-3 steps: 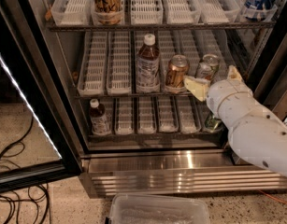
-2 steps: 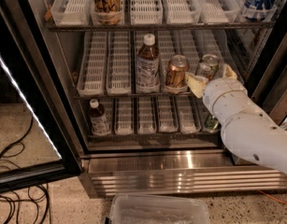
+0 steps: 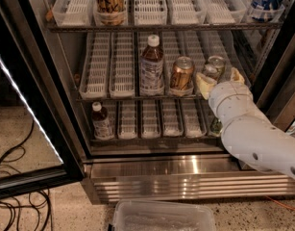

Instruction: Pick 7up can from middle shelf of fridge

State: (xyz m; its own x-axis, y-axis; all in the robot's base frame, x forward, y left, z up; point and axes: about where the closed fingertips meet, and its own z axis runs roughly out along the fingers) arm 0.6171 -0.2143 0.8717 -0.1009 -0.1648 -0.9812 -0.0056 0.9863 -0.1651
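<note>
Between the two pale yellow pads [image 3: 203, 84] of the white arm's pincer [image 3: 220, 80], the small silver-white 7up can with the shiny metal top [image 3: 215, 66] is now bracketed, one pad being seen low on its left and the other on its right. The pads are held apart, and no squeeze on the can can be made out, so the pincer is judged to be spread around it and not yet clamped. The can is stood upright, unlifted, on the right part of the wide grey wire middle shelf [image 3: 104, 96] of the large black-framed display fridge [image 3: 185, 177].

Against the picture of a second ago, the pincer is found a little further left and less widely spread, and the left pad, then set closer to the neighbouring can, is now drawn nearer the 7up can. The can itself is not seen to be shifted. From this the approach is judged to be all but done. The closing of the pads, the lift and the withdrawal are what is left.

Just left of the pincer a copper-orange metal can [image 3: 181, 73] is stood near the left pad, so a nudge is to be guarded against. Further left a brown bottle with a white cap [image 3: 152, 66] is kept well apart. Below the pincer, on the lower shelf, a darker green can [image 3: 215, 125] is partly hidden by the arm.
</note>
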